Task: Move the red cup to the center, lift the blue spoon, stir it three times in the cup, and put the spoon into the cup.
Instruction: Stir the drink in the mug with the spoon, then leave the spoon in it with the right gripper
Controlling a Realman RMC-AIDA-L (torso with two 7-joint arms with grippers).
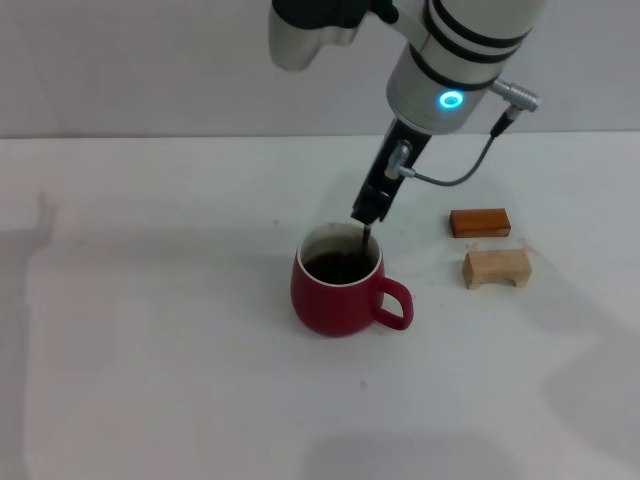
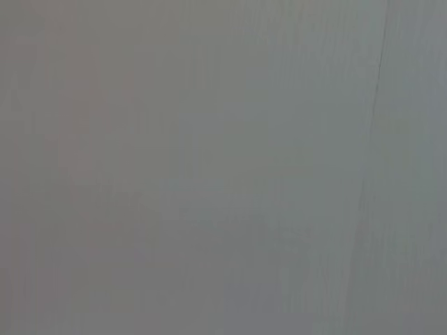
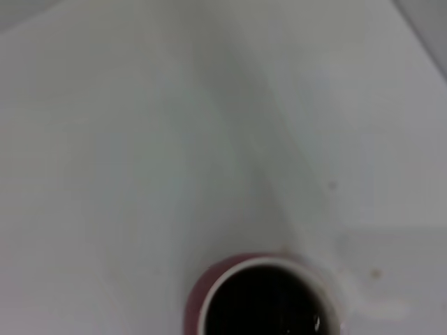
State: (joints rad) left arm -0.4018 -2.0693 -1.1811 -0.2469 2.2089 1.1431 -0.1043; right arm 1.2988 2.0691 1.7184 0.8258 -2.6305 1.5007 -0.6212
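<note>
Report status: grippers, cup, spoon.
Right gripper above red cup, blue spoon dipping in. Left gripper unseen. Two blocks off to the right, clear.

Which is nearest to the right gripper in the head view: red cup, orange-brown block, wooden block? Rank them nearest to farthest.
From the right gripper, above the cup's far rim:
1. red cup, directly under it, mid-table; a thin dark stem, apparently the blue spoon, runs from the gripper into the cup.
2. orange-brown block, off to its right.
3. wooden block, right as well, slightly farther and closer to the robot.
</note>
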